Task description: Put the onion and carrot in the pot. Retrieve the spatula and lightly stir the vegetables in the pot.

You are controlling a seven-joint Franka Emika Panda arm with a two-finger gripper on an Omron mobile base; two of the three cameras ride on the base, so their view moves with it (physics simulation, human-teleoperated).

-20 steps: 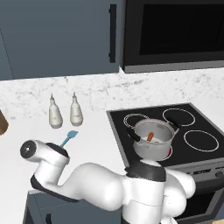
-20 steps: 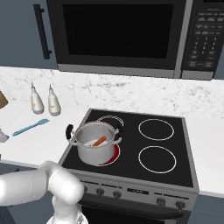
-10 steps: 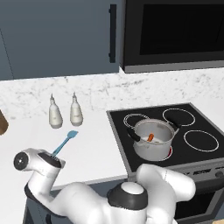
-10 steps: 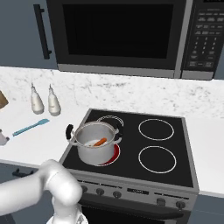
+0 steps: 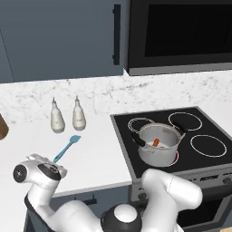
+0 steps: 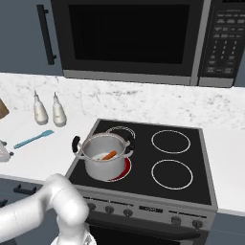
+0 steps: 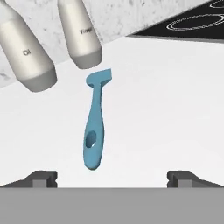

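Observation:
The light blue spatula [image 7: 95,127] lies flat on the white counter, its handle end pointing at my gripper [image 7: 112,177]. The gripper is open, its two tips wide apart and just short of the handle, with nothing between them. From the left base, the spatula [image 5: 67,148] sits just beyond my hand [image 5: 43,165] near the counter's front edge. The steel pot [image 5: 156,157] stands on the front left burner with the orange-red carrot [image 5: 156,142] inside. The pot [image 6: 103,168] and carrot [image 6: 110,155] also show from the right. I cannot make out the onion.
Two pale bottles [image 7: 24,52] [image 7: 81,35] stand upright just beyond the spatula's head, also seen at the backsplash [image 5: 56,118] [image 5: 78,116]. The black stovetop [image 6: 177,153] lies to the right. A brown object [image 5: 2,127] sits at the far left edge.
The arm has swung left and lower toward the counter's front edge, bringing the hand close to the spatula's handle. Pot, carrot and spatula have stayed put.

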